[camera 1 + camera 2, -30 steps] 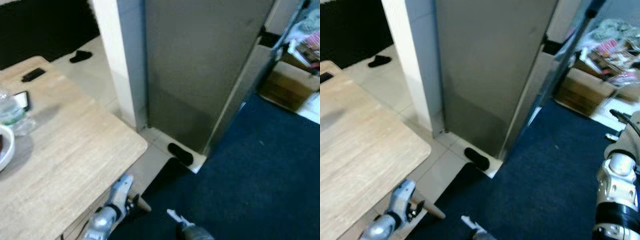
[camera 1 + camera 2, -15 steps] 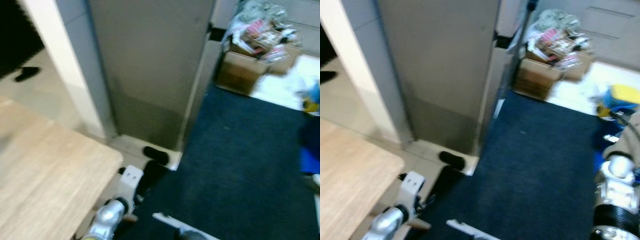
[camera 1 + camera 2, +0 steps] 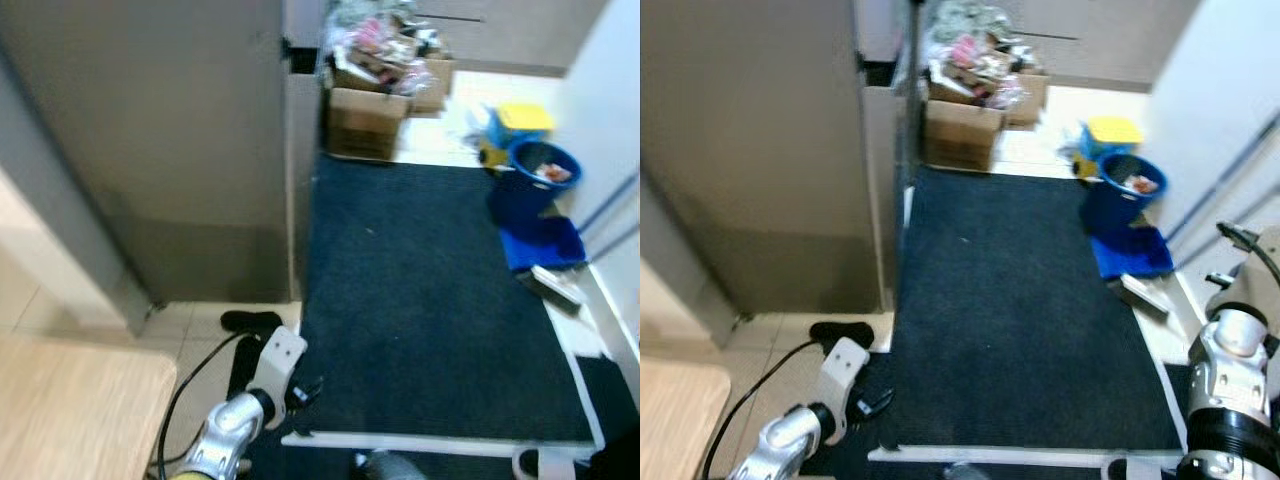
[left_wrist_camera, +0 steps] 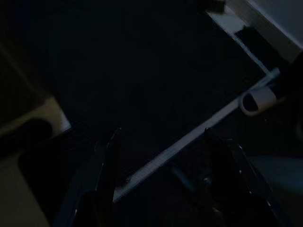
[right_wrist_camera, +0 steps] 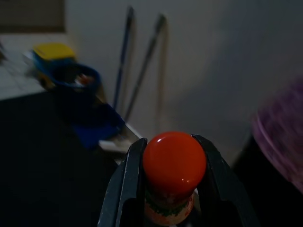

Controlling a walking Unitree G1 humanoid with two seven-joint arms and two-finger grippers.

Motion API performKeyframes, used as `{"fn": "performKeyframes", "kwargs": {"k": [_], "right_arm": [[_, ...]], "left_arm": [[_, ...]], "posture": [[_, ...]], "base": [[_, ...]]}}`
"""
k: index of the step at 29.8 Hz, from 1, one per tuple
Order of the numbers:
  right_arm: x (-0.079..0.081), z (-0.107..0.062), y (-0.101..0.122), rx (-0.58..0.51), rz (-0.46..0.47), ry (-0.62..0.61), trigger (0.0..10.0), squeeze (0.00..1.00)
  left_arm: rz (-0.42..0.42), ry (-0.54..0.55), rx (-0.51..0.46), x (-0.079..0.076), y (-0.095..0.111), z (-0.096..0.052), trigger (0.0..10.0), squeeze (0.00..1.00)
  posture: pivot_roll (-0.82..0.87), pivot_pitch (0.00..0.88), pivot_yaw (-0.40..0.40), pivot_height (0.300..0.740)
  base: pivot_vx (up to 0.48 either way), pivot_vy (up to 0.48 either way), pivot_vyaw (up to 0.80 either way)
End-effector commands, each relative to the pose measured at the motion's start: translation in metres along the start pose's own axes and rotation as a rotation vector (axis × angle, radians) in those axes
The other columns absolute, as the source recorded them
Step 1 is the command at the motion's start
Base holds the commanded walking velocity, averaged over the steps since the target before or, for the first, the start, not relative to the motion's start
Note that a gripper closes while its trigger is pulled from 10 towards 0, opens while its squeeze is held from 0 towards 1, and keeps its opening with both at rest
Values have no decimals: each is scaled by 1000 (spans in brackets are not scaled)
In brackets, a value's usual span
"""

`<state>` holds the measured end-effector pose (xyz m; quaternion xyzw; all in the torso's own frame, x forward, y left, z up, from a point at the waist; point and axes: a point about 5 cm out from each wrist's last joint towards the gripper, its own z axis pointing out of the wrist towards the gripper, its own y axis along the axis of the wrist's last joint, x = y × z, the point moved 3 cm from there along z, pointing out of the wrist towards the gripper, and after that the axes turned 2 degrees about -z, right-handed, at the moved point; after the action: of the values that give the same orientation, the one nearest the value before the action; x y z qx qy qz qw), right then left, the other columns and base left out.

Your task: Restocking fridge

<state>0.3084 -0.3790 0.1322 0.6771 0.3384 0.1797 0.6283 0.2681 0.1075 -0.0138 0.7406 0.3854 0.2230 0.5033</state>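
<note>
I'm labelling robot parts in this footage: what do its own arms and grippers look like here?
The left arm is a silver metal tube ending in a white wrist block, with a black cable looping off it. The right arm is silver with a ribbed black collar and thin black wires. Each gripper has two long black fingers.

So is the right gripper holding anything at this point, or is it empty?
Holding. In the right wrist view the right gripper has its two black fingers pressed against both sides of a red-capped bottle.
</note>
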Motion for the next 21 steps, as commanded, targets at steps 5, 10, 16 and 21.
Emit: {"fn": "performKeyframes", "kwargs": {"k": [5,10,16,21], "right_arm": [[1,-2,0,-17,5,12,10000,0],[36,-14,20,-126,17,180,10000,0],[93,-46,52,-265,90,468,10000,0],[144,-96,73,-317,252,808,10000,0]], "left_arm": [[6,-38,-112,-18,35,16,10000,0],[-5,70,-256,-11,78,25,10000,0],[-21,269,-439,17,137,21,10000,0],[-5,372,-577,36,182,1,10000,0]], "posture": [[-56,113,-38,740],[-63,111,-35,740],[-60,110,-34,740],[-52,113,-33,740]], "base": [[0,0,-786],[0,0,-246],[0,0,0],[0,0,0]]}}
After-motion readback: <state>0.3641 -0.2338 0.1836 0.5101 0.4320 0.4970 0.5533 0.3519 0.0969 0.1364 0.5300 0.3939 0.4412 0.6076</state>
